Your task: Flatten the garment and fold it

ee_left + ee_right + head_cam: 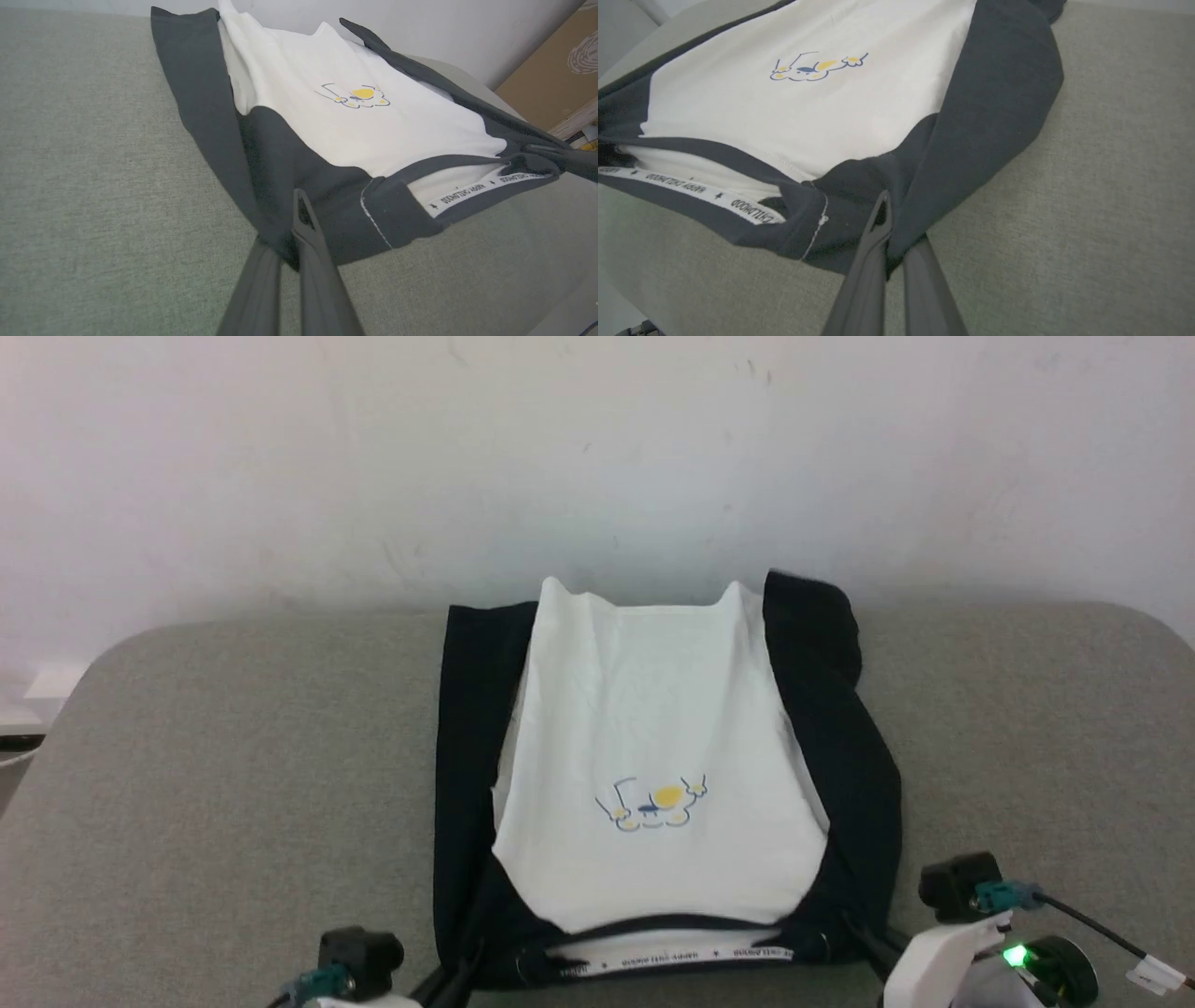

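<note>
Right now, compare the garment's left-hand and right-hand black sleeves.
The left-hand sleeve lies straight and narrow; the right-hand sleeve bows outward and looks wider. The right-hand sleeve's far end looks bunched; the left-hand sleeve's lies flat. Both are black and flank the white body.

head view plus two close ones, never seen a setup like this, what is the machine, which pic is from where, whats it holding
It is a two-armed robot folding laundry. The wide picture comes from a camera on its head, looking down at a grey padded surface. On it lies a white shirt with black sleeves and a cartoon print, collar nearest the robot. The close pictures come from cameras on its wrists. There, the dark sticks are the left pincer and the right pincer, each shut on black cloth beside the collar.
</note>
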Controlling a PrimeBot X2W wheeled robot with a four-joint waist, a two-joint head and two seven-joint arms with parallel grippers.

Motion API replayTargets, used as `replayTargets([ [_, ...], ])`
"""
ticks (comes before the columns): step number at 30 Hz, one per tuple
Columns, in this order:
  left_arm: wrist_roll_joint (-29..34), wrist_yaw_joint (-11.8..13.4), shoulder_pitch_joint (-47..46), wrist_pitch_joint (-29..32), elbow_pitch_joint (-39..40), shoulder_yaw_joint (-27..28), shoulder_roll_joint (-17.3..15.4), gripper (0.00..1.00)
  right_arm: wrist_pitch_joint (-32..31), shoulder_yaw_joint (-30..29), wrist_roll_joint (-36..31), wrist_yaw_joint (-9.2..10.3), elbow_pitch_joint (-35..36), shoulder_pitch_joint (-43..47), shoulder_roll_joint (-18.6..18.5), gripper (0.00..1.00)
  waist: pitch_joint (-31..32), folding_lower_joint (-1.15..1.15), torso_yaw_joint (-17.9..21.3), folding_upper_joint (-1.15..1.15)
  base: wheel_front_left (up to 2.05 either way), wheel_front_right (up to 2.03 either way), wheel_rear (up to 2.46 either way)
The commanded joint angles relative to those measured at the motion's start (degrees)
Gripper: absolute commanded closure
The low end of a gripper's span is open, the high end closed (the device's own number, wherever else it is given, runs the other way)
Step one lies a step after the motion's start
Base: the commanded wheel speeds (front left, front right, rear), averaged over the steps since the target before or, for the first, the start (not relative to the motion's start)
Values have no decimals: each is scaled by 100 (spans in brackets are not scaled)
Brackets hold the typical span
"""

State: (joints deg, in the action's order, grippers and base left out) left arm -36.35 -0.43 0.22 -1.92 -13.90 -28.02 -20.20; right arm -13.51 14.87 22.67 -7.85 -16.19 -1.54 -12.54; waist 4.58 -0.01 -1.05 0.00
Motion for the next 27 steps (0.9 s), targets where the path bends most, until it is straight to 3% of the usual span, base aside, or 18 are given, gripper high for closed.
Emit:
replayTargets([
  [1,-36,73,148,64,78,5,-123,100,-152,-15,-23,36,125,136,-130,100,96,1,-60,0,0,0,0],
  [9,-113,234,865,485,649,-199,-344,100,-1576,59,280,36,988,827,-562,100,211,1,-158,0,0,0,0],
  [17,-227,301,1475,738,820,-377,-503,100,-2883,-237,537,36,1595,1770,-620,100,164,1,-244,0,0,0,0],
  [24,-177,302,1400,612,626,-406,-449,100,-2986,-474,403,36,1848,1997,-467,100,17,1,-279,0,0,0,0],
  [25,-171,297,1370,592,604,-402,-442,100,-2915,-540,344,36,1872,1961,-437,51,-9,1,-282,0,0,0,0],
  [26,-150,303,1326,551,597,-387,-441,27,-2891,-539,326,36,1913,1923,-433,0,-28,1,-289,0,0,0,0],
  [27,-133,306,1285,508,597,-371,-440,0,-2862,-553,342,36,1978,1879,-431,0,-51,1,-294,0,0,0,0],
])
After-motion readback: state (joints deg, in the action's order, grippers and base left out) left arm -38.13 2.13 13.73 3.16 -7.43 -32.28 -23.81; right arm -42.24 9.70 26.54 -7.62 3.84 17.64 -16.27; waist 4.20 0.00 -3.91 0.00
